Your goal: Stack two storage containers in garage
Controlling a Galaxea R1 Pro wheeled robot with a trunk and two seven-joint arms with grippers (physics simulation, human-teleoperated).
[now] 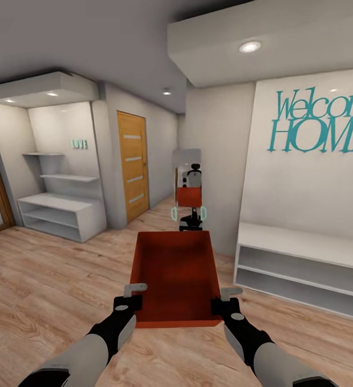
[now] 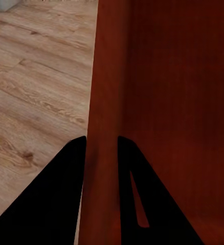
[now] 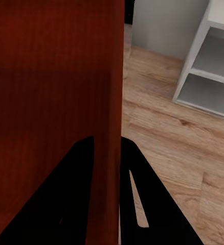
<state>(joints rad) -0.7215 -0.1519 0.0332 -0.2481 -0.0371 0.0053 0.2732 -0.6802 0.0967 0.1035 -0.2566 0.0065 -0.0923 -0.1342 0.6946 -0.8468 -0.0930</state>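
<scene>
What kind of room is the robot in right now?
Probably a home's entrance hallway: a "Welcome HOME" sign on the wall, a low white bench shelf beneath it, and a wooden door down the hall. The floor is light wood planks.

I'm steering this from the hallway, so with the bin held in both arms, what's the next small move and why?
Probably keep rolling forward along the hallway: both grippers, left and right, clamp the orange-red container by its side walls, and the floor here is light wood planks, not garage concrete.

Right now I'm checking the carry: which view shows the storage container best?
The head view: the whole storage container shows, open and empty, held between both arms. Each wrist view shows just one orange-red wall clamped between that gripper's jaws.
</scene>
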